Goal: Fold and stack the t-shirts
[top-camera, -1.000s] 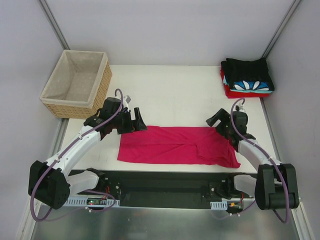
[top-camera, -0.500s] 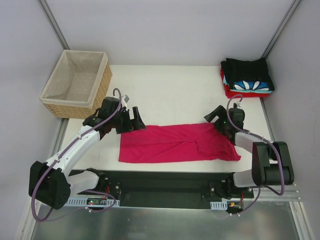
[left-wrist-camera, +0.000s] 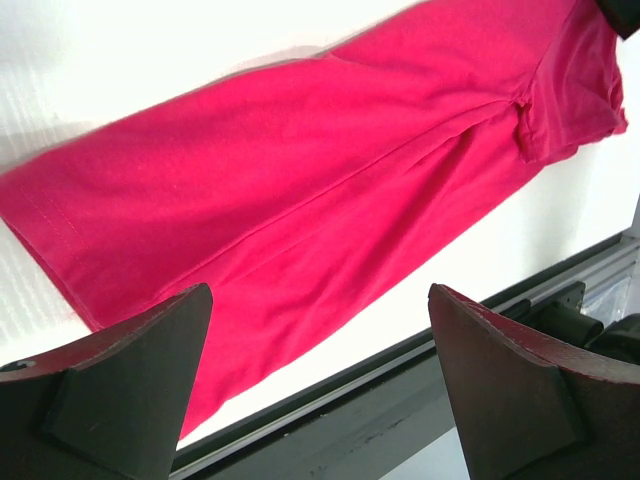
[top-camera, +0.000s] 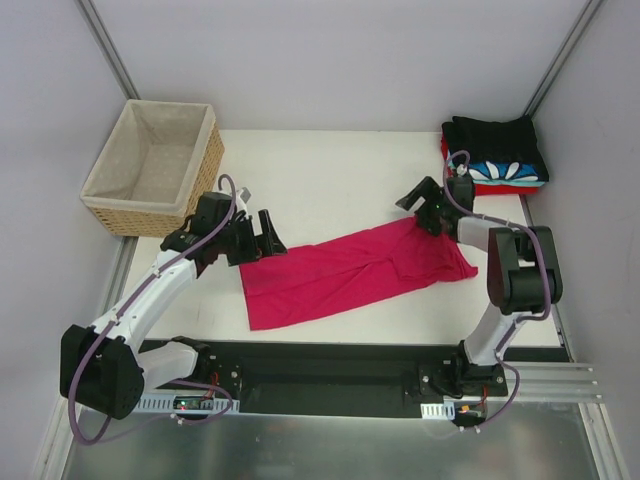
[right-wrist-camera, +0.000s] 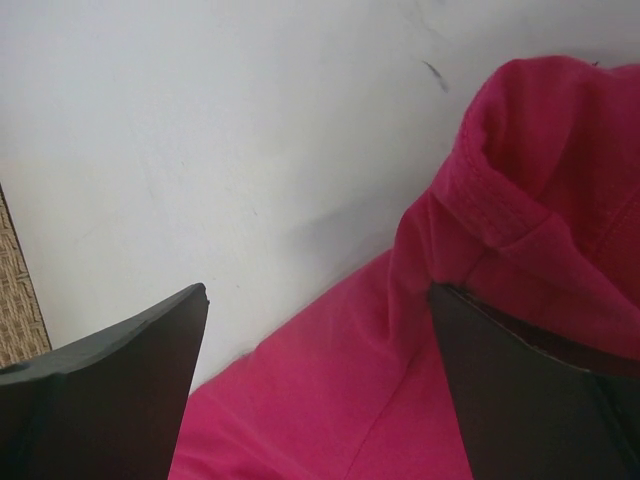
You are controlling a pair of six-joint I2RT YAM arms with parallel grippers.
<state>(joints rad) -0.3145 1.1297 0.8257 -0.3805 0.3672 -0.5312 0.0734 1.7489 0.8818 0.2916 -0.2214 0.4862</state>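
The crimson-pink t-shirt (top-camera: 350, 272) lies flat as a long folded strip, slanting from near left to far right. My left gripper (top-camera: 270, 232) hovers open at the strip's left end, with the cloth (left-wrist-camera: 300, 190) below its fingers and nothing between them. My right gripper (top-camera: 415, 212) stands open over the far right end. There the cloth (right-wrist-camera: 520, 200) bunches up against one finger (right-wrist-camera: 540, 400). A folded stack sits at the far right corner: a black t-shirt (top-camera: 495, 135) on top, a blue-white patterned one (top-camera: 505, 170) and a red one (top-camera: 465, 186) below.
A woven wicker basket (top-camera: 130, 205) with beige lining stands at the far left, on the table's corner. The table's near edge and the black rail (left-wrist-camera: 400, 400) run just below the shirt. Grey walls close in on both sides.
My right gripper has swung away toward the far side, and the shirt's right end went with it. The strip now slants instead of lying along the front edge. The left gripper barely moved.
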